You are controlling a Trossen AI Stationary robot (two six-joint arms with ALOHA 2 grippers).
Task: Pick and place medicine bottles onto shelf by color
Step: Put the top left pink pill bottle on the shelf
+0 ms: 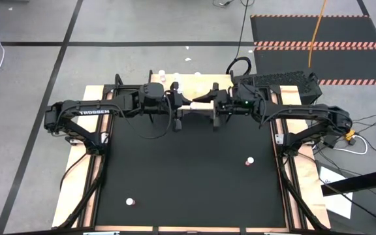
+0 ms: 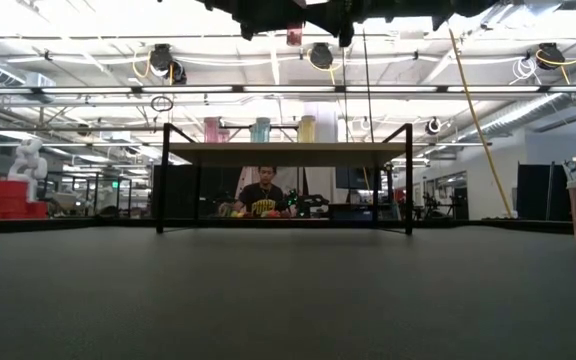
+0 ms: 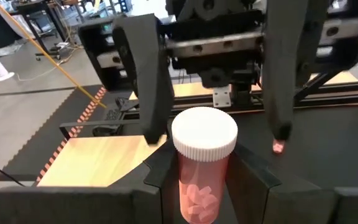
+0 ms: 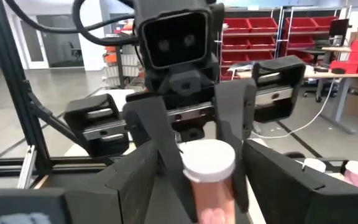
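A pink medicine bottle (image 3: 202, 168) with a white cap is held high over the table's far middle, above the light-wood shelf (image 2: 286, 153). My left gripper (image 3: 205, 186) is shut on it. My right gripper (image 4: 207, 177) faces it from the other side and is open. Its fingers (image 3: 146, 87) stand on either side of the cap without touching it. Pink, blue and yellow bottles (image 2: 260, 130) stand on the shelf board. My left gripper pinches the pink bottle's body (image 3: 190, 186), below the white cap, between its two fingers. The fingers come roughly level from the table's left side. The bottle is lifted clear of the shelf, about upright, with its cap (image 4: 209, 160) on top.
Loose bottles stand on the black mat: one at the right (image 1: 249, 160) and one at the near left (image 1: 130, 202). A few more (image 1: 175, 79) stand near the table's far edge. The shelf's black legs (image 2: 162, 180) rise from the mat's far part.
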